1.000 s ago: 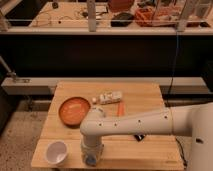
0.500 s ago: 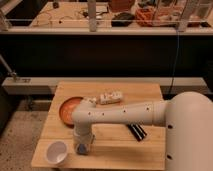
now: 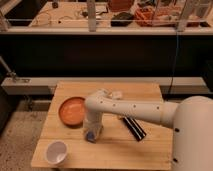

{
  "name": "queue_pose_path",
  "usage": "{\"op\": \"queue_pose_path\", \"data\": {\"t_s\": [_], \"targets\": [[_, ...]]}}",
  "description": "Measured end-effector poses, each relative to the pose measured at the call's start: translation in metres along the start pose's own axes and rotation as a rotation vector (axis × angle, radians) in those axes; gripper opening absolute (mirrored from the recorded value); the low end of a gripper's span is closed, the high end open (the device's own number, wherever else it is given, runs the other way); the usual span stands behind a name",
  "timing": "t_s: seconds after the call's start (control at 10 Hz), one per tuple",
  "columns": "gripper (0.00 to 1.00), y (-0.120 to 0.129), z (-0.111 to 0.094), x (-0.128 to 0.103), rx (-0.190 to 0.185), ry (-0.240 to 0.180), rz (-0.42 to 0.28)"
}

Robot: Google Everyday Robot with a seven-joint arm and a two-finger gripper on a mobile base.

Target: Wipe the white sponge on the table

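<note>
I have the gripper (image 3: 91, 133) pointing straight down at the light wooden plank desk (image 3: 150, 150), just beside the near edge of the round orange plate (image 3: 71, 110). Its jaws are clenched. The small pale bluish-white sponge block (image 3: 90, 135) shows right at their tip, between them and the wood, so I judge it is grasped and pressed to the surface. That puts the sponge directly under the jaws, not off to either side; I cannot tell which way its long axis runs. For the wiping stroke I would sweep over the bare planks between the white paper cup (image 3: 56, 151) and the black elongated bar (image 3: 134, 127), keeping clear of the plate.
</note>
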Motion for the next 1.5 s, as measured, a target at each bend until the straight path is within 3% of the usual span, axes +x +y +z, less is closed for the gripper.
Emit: {"op": "queue_pose_path", "data": {"t_s": [0.3,0.5,0.9,1.1,1.3,1.5], "targets": [[0.00,0.054,-0.013,0.028,0.011,0.007,0.108],[0.00,0.082,-0.020,0.024,0.008,0.015,0.145],[0.00,0.134,-0.045,-0.021,0.010,0.070,0.176],[0.00,0.150,-0.045,-0.048,-0.012,0.087,0.178],[0.00,0.151,-0.034,-0.066,-0.043,0.081,0.158],[0.00,0.133,-0.019,-0.090,-0.077,0.065,0.085]]}}
